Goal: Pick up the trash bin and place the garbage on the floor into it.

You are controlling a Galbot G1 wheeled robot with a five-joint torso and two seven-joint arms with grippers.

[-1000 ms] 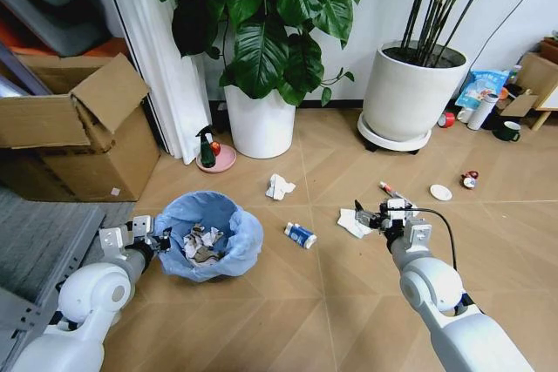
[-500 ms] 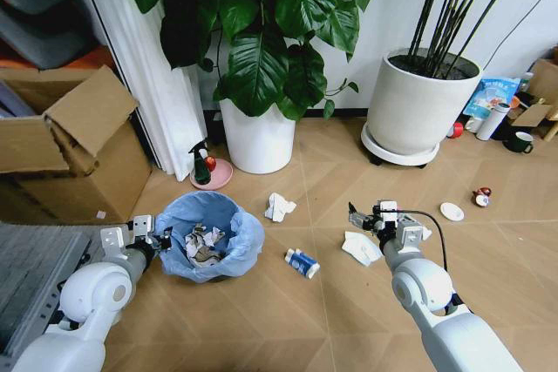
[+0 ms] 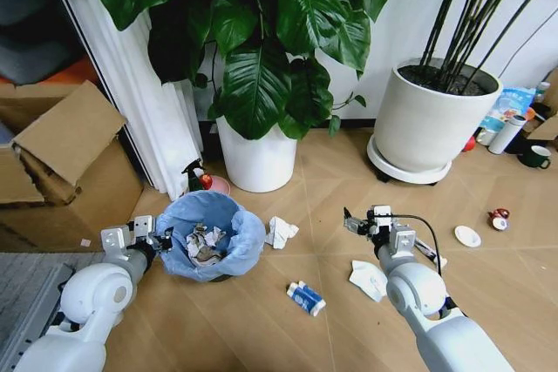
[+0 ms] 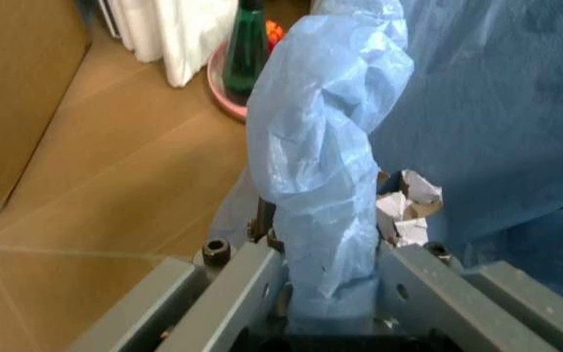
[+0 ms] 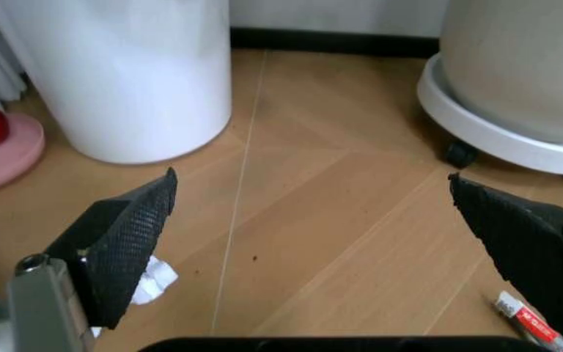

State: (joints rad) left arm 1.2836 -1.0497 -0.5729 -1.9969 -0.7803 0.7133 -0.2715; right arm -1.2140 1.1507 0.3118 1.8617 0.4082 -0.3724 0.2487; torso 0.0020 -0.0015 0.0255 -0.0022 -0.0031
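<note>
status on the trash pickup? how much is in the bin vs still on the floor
Done: the trash bin is gripped at its bag-lined rim by the left gripper, with crumpled paper already inside. In hand: the right gripper is open and empty above the floor. Left: two paper wads, the blue-white wrapper, a white disc and a red-capped bottle.

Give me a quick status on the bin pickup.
Left hand shut on trash bin rim. Right hand open, empty, above floor. Paper wad, wrapper, flat paper unpicked. Nothing in the way.
</note>
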